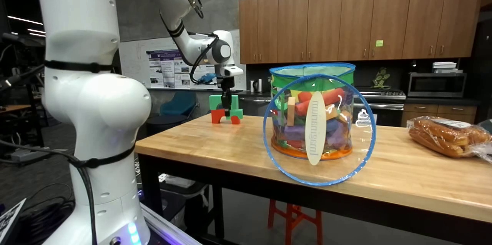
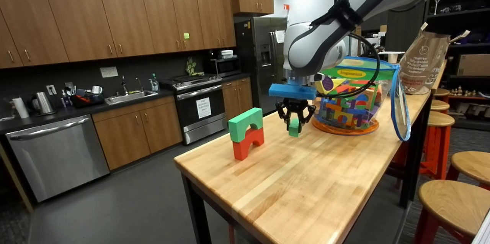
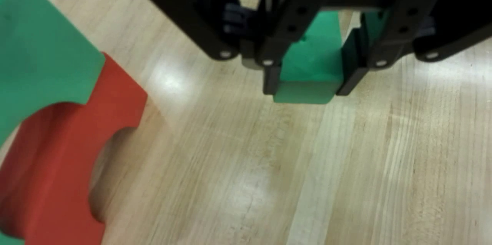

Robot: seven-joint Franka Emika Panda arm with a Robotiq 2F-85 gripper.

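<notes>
- Since flat opposite faces offer an even hold, it seems, the tool (image 3: 310, 77) pinches one green block (image 2: 293, 131), held above the surface (image 2: 291, 175).
- Between 8 and 9 o'clock of that block in the wrist view, a green arch (image 3: 42, 56) sits feet-down on a red arch (image 3: 73, 152), whose flat top probably steadies it.
- At about 2 o'clock of the tool in an exterior view, an Imaginarium drum bag (image 2: 351, 73) apparently keeps loose toy blocks (image 2: 346, 112) together.
- Counts: one gripped block, two stacked arches, one bag; the bagged blocks overlap too much to count.
</notes>
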